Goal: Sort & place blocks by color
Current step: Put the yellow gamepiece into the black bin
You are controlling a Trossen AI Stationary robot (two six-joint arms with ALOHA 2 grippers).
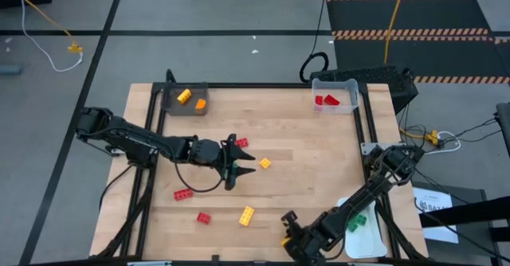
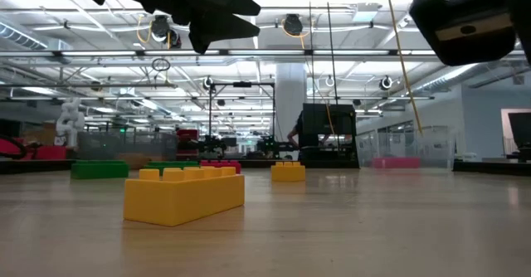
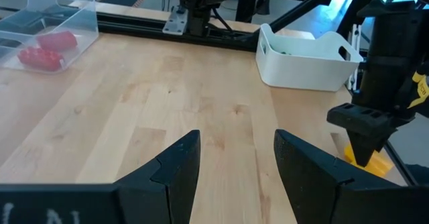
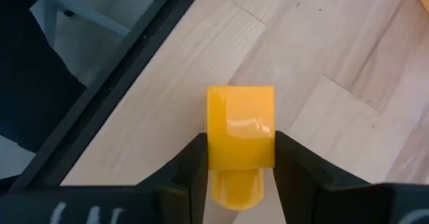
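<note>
My right gripper [image 4: 240, 163] is at the table's near edge [image 1: 287, 238], its fingers on a small yellow block [image 4: 240, 127] that also shows in the left wrist view [image 3: 370, 162]. My left gripper [image 1: 247, 161] hovers open over the table's middle with nothing between its fingers [image 3: 238, 160]. Loose on the wood lie a yellow block [image 1: 247, 215], two red blocks [image 1: 204, 217] [image 1: 184, 194], a small yellow block [image 1: 264, 163] and a red block [image 1: 241, 142]. My right gripper pinches the yellow block between its two fingers, one finger on each of two opposite sides [image 4: 213, 150]. The fingers slant down on it from above. The block seems to rest on the wood by the near edge.
A dark grey tray [image 1: 185, 99] with yellow and orange blocks stands at the far left. A clear tray [image 1: 335, 95] with red blocks is at the far right. A white tray [image 1: 362, 226] with green blocks stands at the near right. Bare wood lies between them.
</note>
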